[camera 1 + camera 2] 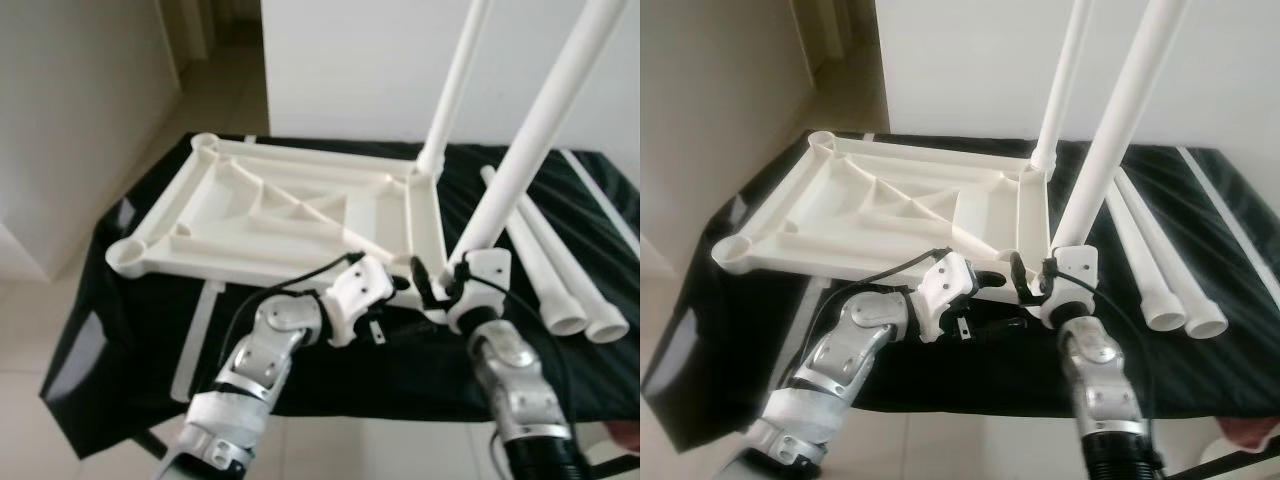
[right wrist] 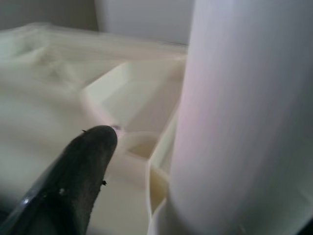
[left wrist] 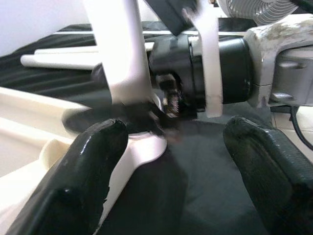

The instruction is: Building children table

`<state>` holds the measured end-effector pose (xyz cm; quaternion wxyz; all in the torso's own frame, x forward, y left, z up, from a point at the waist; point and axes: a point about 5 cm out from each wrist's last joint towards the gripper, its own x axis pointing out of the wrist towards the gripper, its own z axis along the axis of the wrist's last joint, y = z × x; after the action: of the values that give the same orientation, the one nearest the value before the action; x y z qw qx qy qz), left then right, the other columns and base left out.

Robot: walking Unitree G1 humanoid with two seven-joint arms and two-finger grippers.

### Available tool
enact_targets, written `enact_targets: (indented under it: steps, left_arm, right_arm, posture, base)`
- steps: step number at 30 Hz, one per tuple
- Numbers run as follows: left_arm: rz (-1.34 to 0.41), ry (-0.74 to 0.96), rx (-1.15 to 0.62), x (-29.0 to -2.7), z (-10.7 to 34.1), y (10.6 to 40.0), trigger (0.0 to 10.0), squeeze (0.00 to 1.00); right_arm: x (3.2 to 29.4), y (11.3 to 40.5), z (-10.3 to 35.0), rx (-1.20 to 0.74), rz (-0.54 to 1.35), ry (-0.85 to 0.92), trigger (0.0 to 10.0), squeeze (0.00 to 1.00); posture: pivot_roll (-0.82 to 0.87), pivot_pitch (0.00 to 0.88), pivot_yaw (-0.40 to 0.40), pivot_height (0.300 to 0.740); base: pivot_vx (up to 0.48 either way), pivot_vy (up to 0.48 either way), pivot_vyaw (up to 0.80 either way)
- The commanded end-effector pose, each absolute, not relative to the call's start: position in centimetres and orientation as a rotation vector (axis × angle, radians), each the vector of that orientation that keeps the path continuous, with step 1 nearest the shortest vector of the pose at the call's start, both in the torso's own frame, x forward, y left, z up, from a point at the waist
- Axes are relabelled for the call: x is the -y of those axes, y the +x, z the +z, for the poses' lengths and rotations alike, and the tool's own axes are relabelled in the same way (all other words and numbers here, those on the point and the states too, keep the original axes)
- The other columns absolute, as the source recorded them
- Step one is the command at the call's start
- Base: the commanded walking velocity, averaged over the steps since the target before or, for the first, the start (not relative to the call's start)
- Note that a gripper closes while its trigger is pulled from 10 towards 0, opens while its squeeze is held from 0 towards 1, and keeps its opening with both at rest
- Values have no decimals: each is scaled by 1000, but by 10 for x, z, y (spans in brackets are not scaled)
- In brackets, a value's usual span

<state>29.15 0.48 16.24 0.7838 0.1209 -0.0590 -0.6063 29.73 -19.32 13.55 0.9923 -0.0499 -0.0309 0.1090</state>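
A white plastic table top (image 1: 260,215) lies upside down on a black cloth. Two white legs stand upright in its right corners: the far leg (image 1: 455,80) and the near leg (image 1: 530,140). My right gripper (image 1: 440,285) is at the base of the near leg, its fingers open around it; the right wrist view shows one finger (image 2: 78,181) beside that leg (image 2: 244,122). My left gripper (image 1: 400,298) hovers just left of it at the same corner, open, with nothing between its fingers (image 3: 83,171).
Two loose white legs (image 1: 560,270) lie on the cloth to the right of the table top. A thin white strip (image 1: 195,340) rests near the front left edge, another (image 1: 600,200) at the far right. A white wall stands behind.
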Motion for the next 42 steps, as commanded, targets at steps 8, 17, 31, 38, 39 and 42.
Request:
enact_targets:
  steps: [8, 17, 31, 38, 39, 42]
  left_arm:
    - [-1238, 266, 134, -5, 165, 298, 10000, 0]
    - [-1252, 313, 91, -8, 150, 295, 10000, 0]
    - [-1275, 352, 63, -6, 139, 290, 10000, 0]
    - [-1269, 347, 60, -7, 138, 289, 10000, 0]
    - [-1269, 346, 60, -7, 137, 289, 10000, 0]
    - [-1277, 355, 60, -6, 137, 288, 10000, 0]
  right_arm:
    - [211, 306, 133, -8, 443, -153, 10000, 0]
    - [207, 310, 133, -13, 552, -172, 10000, 0]
    - [213, 308, 133, 7, 585, -195, 0, 0]
    - [212, 297, 123, -11, 521, -114, 10000, 0]
    - [211, 297, 122, -10, 513, -98, 10000, 0]
    - [205, 295, 120, -17, 420, -71, 10000, 0]
  posture:
    - [-5, 0, 19, 740]
    - [5, 0, 9, 740]
    - [7, 0, -9, 740]
    - [1, 0, -6, 740]
    - [-3, 0, -3, 740]
    - [-15, 0, 4, 740]
  base:
    - [0, 0, 0]
    - [0, 0, 0]
    - [0, 0, 0]
    - [0, 0, 0]
    - [0, 0, 0]
    - [0, 0, 0]
